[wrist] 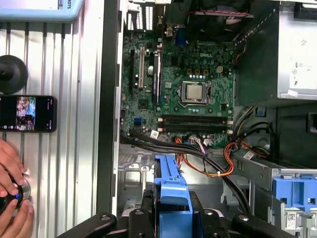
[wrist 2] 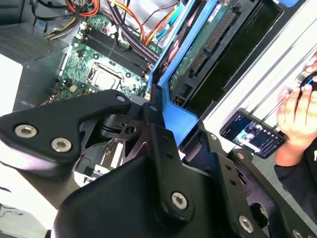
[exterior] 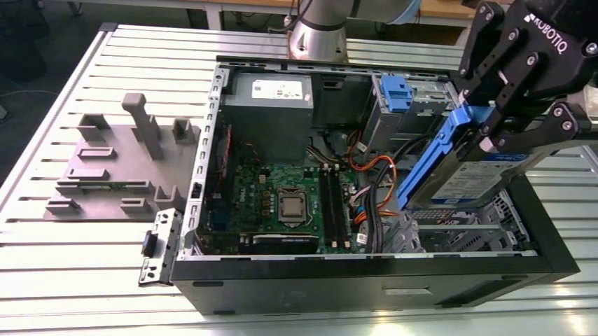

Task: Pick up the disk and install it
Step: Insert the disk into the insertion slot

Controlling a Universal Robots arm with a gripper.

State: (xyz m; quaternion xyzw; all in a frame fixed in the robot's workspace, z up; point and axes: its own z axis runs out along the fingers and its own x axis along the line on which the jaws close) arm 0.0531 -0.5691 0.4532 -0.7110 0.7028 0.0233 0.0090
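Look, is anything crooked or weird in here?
Yes. The disk hangs tilted, one end up, clamped in the end effector over the open computer case, not sitting flat in any bay. Also odd: a phone lies on the table beside the case, near a person's hand.

The hand (exterior: 525, 140), tilted downward, clamps the disk (exterior: 472, 180) between its fingers.

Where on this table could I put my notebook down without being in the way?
Free, in the exterior view: the slatted table strips nearest the camera, before the grey fixture and the computer case. Crowded: inside the case, with cables and the tool holding the disk over the drive cage.
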